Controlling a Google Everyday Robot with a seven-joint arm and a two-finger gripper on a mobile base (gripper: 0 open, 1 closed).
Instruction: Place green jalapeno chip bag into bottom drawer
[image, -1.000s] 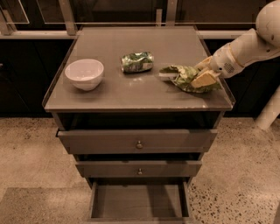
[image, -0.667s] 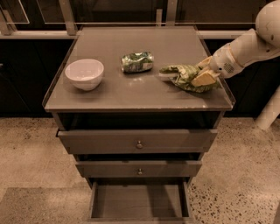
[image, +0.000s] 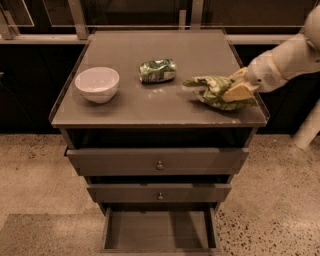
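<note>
Speckled stone floor (image: 30, 170) all around. On the grey-brown worktop (image: 150, 107): white bowl (image: 97, 84) at left, green and silver can on its side toward the middle, green jalapeno chip bag (image: 210, 89) held crumpled near the right front edge. Tool (image: 237, 84) in from the right, low over the worktop, clamped on the bag's right end, one yellowish finger (image: 239, 93) resting on the foil. Below, two knobbed upper drawers (image: 159, 160) slightly out; bottom drawer (image: 159, 231) pulled well open, flat floor showing.
</note>
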